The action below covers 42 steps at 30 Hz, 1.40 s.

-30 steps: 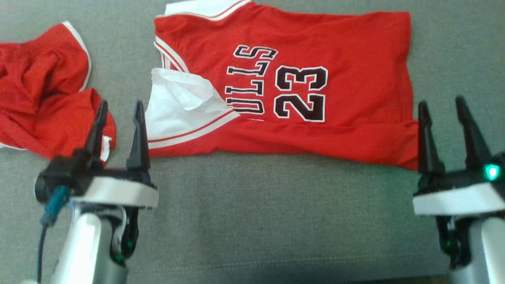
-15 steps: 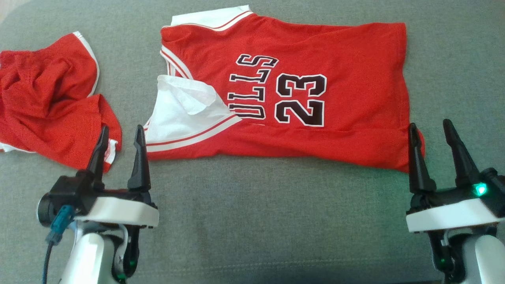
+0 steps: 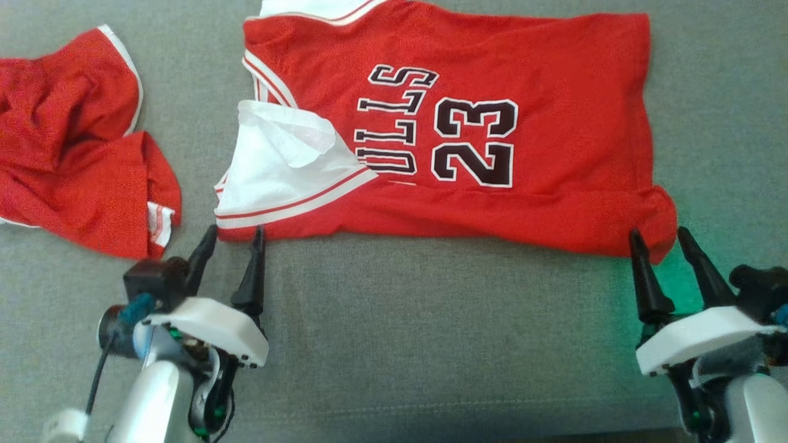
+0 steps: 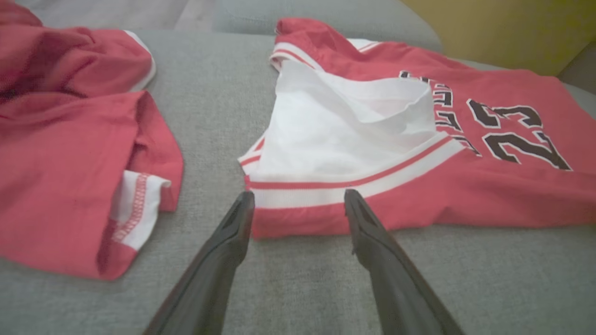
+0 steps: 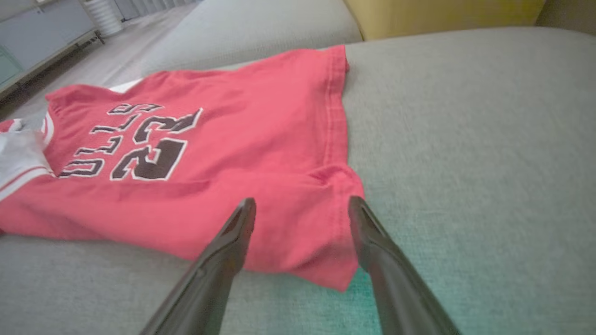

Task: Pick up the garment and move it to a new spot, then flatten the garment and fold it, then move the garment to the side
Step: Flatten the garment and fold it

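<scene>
Jersey flat on cushion, long axis left–right, hem rightward. Left gripper and right gripper spread, empty.

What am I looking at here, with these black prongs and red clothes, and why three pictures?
It's a two-armed robot. The black prongs are the fingers of its left gripper and right gripper. One picture comes from a camera on its head, looking down; the other two come from cameras on each wrist, looking along the fingers. On the grey cushion lie a red jersey, spread out, and a crumpled red cloth to its left. Both grippers are open at the jersey's near corners, holding nothing.
</scene>
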{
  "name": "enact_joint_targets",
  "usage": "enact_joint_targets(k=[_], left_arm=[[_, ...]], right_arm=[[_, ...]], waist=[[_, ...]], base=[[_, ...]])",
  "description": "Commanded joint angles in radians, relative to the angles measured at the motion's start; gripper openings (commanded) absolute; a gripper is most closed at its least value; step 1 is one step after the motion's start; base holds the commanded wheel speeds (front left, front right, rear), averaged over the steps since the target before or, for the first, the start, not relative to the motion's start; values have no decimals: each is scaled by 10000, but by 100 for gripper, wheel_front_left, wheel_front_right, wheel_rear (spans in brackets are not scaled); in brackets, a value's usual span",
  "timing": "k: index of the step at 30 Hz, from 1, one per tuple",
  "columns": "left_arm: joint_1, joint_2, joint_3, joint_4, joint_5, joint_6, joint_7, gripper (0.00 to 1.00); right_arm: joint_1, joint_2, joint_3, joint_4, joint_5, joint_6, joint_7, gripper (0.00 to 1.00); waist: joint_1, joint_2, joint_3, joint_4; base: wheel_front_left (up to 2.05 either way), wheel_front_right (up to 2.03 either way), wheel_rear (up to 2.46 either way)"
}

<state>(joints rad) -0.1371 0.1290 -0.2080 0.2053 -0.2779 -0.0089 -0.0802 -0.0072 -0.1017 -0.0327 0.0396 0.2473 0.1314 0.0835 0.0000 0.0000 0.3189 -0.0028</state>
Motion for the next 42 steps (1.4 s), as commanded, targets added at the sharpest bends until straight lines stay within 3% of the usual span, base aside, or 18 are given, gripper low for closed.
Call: enact_joint_targets(k=[1,14,16,17,18,19,20,33,42], left_arm=[[-458,216,341,-158,-124,-48,202,100],[-1049,345,346,325,-984,-334,2074,100],[-1071,356,323,322,-1013,-354,2162,96],[-1088,365,308,312,-1057,-383,2225,48],[-1109,392,293,275,-1039,-392,2209,0],[-1120,417,258,263,-1021,-404,2233,0],[-1127,425,234,233,-1030,-427,2228,0],[-243,541,320,-501,-1199,-255,1950,0],[1771,646,330,-1732,-1431,315,2692,0]], right_arm=[[-131,-130,38,-249,77,-7,252,100],[-648,198,-381,-180,-29,-7,2141,100],[-696,210,-386,-160,11,-7,2239,100],[-734,225,-413,-129,61,-7,2341,99],[-767,234,-434,-106,92,-7,2436,45],[-799,241,-448,-104,117,-7,2500,8],[-822,248,-467,-98,163,-7,2565,0],[-109,146,-811,-647,624,-7,3091,0],[1403,253,-1186,-1313,649,-7,3660,0]], waist=[[0,0,192,6],[0,0,791,66],[0,0,816,76],[0,0,835,82],[0,0,854,88],[0,0,868,96],[0,0,876,105],[0,0,128,388],[0,0,-996,537]], base=[[0,0,0],[0,0,0],[0,0,0],[0,0,0],[0,0,0],[0,0,0],[0,0,0],[0,0,0],[0,0,0]])
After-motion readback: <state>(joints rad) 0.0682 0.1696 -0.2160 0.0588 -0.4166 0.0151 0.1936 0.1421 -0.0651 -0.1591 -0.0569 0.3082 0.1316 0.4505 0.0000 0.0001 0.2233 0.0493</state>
